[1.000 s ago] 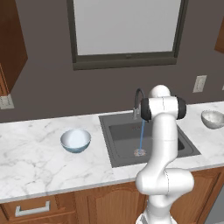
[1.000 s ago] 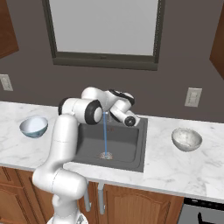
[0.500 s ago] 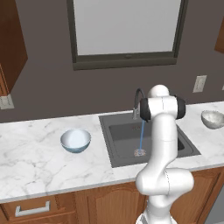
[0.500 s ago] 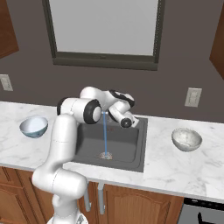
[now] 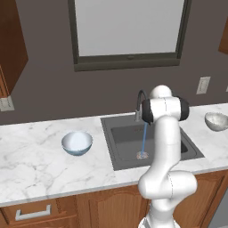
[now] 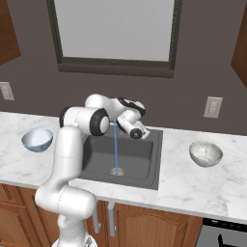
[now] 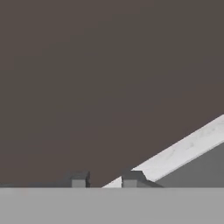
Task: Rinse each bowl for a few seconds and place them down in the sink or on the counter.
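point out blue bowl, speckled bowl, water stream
blue bowl [image 5: 77,143]: left base view, on its white inside.
speckled bowl [image 6: 205,154]: right base view, on its inner wall.
water stream [image 6: 115,147]: right base view, midway down the stream.

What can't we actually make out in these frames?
- Faucet: in the left base view its neck and base show just left of the arm; in the right base view the arm hides most of it.
- Gripper: in the hand view just the fingertips rise at the bottom, nothing visible between them; whether they touch anything is unclear.
- Sink: its right part sits behind the arm in the left base view.
- Speckled bowl: contents too small to tell.
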